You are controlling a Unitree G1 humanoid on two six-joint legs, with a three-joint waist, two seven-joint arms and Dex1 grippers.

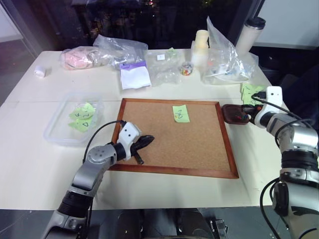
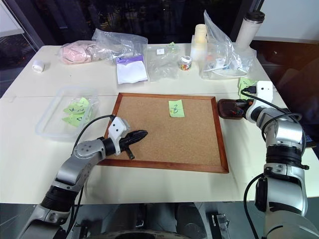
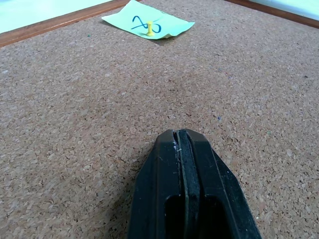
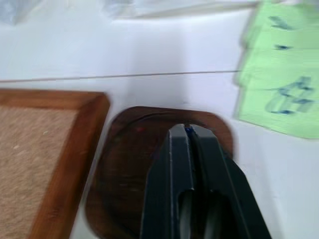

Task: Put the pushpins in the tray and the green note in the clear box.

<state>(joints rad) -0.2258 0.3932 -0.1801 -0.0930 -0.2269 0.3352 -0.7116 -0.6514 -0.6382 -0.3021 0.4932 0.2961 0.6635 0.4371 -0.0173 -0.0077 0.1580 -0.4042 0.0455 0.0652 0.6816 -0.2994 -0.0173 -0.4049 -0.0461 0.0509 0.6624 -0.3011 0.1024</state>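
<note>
I see the cork board (image 1: pixel 174 137) mid-frame, its wooden rim closing in wide bare cork. One green note (image 1: pixel 181 113) sits at upper centre of it, held by one yellow pushpin (image 3: pixel 148 32). One tray (image 1: pixel 234 114) lies just off the board's right edge; one clear box (image 1: pixel 65 127) at the left holds several green notes. My left gripper (image 1: pixel 144 141) points low across the cork, fingers pressed together, holding nothing. My right gripper (image 4: pixel 188 133) is over the tray, closed on a blue pushpin.
</note>
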